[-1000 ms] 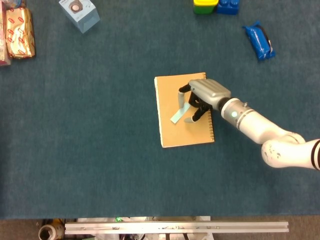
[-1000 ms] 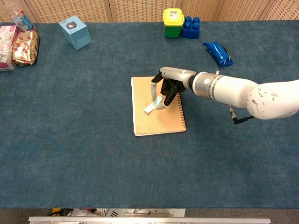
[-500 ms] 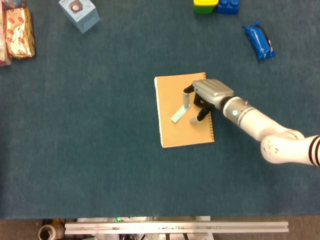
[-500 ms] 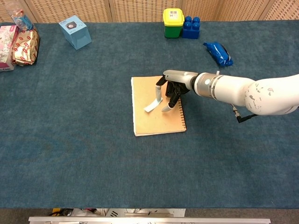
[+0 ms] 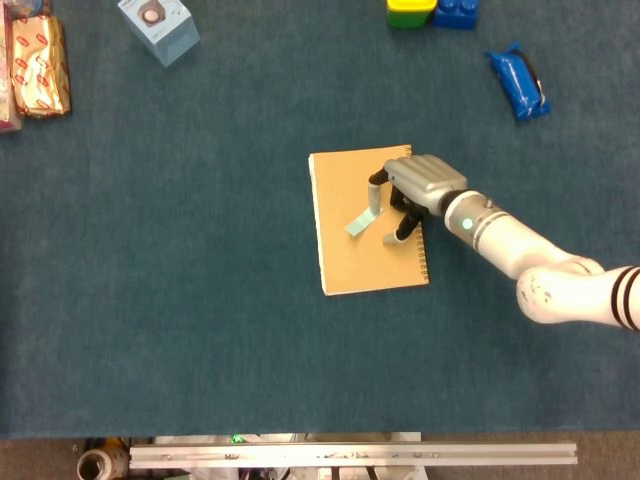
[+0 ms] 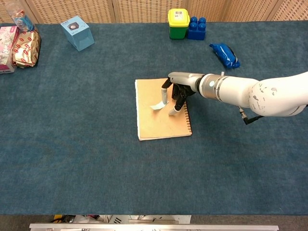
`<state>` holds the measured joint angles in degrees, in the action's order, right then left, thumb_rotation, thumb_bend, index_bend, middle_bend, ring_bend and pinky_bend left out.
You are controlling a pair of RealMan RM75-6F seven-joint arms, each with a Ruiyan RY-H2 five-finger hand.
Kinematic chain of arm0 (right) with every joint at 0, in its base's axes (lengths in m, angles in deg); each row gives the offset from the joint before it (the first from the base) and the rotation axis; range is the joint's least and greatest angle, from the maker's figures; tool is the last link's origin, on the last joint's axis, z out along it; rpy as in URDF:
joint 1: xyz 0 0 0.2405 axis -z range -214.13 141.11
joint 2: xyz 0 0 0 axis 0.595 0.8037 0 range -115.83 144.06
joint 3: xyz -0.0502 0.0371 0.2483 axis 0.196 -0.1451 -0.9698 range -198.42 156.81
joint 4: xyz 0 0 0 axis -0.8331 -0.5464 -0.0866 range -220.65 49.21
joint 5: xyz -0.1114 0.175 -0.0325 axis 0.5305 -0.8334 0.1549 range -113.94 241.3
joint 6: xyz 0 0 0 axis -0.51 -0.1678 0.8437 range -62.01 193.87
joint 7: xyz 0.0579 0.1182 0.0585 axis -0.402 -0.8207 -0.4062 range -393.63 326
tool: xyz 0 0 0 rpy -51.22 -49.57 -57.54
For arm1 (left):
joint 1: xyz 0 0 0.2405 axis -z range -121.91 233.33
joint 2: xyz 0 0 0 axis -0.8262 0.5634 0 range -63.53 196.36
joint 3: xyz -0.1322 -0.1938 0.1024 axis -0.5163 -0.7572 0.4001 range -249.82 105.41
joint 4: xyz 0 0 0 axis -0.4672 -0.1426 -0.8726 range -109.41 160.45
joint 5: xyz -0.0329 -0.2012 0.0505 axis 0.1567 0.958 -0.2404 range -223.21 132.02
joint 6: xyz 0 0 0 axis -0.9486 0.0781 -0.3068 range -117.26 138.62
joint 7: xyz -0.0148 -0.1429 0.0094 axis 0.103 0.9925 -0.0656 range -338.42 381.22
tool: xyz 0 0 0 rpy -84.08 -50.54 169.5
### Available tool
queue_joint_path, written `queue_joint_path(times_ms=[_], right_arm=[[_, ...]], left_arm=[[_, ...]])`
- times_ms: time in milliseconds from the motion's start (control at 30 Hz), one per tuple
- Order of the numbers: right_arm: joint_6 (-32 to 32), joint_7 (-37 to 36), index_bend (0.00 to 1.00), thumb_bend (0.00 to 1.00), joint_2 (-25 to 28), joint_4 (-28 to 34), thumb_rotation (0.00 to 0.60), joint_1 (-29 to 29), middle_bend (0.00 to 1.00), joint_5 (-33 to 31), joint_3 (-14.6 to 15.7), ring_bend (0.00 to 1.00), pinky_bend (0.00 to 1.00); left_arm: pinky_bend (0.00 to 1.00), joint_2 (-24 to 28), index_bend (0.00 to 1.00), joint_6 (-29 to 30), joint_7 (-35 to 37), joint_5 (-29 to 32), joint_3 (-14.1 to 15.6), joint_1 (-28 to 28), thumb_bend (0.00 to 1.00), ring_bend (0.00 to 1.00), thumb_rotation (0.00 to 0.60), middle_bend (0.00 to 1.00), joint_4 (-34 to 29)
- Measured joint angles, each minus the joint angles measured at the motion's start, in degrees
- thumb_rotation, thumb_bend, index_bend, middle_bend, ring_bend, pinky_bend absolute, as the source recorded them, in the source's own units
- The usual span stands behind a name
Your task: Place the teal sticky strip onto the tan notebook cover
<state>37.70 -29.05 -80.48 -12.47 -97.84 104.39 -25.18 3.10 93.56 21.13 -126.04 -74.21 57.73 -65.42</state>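
From the head view I see my right hand [image 5: 412,195] over the tan notebook [image 5: 345,255], fingers spread, one fingertip seemingly touching the teal strip [image 5: 361,222] below it. Chest view: the strip [image 6: 158,105] droops onto the notebook [image 6: 154,126] beside the hand [image 6: 179,91]; whether it's gripped, I can't tell.

tan notebook [image 5: 365,255] flat on blue cloth [image 5: 200,300], right hand [image 5: 415,190] over notebook's upper right, fingers apart, one fingertip touching top end of teal sticky strip [image 5: 360,224], strip angling down-left onto cover, blue packet [image 5: 518,84] well up-right of notebook
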Motion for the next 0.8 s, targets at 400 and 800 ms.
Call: queue_joint_path(times_ms=[400, 800], right_arm=[[-1.8, 0.5, 0.53, 0.09, 1.6, 2.9, 0.600, 0.3, 1.00, -0.2, -0.1, 1.00, 1.00], [-1.5, 1.6, 0.52, 0.09, 1.5, 2.2, 0.600, 0.1, 1.00, -1.6, 1.4, 1.00, 1.00]], left_arm=[[0.09, 0.0, 0.02, 0.3, 0.1, -0.3, -0.1, 0.0, 0.24, 0.14, 0.600, 0.12, 0.0], [0.09, 0.2, 0.02, 0.9, 0.3, -0.4, 0.0, -0.4, 0.24, 0.14, 0.600, 0.12, -0.2]])
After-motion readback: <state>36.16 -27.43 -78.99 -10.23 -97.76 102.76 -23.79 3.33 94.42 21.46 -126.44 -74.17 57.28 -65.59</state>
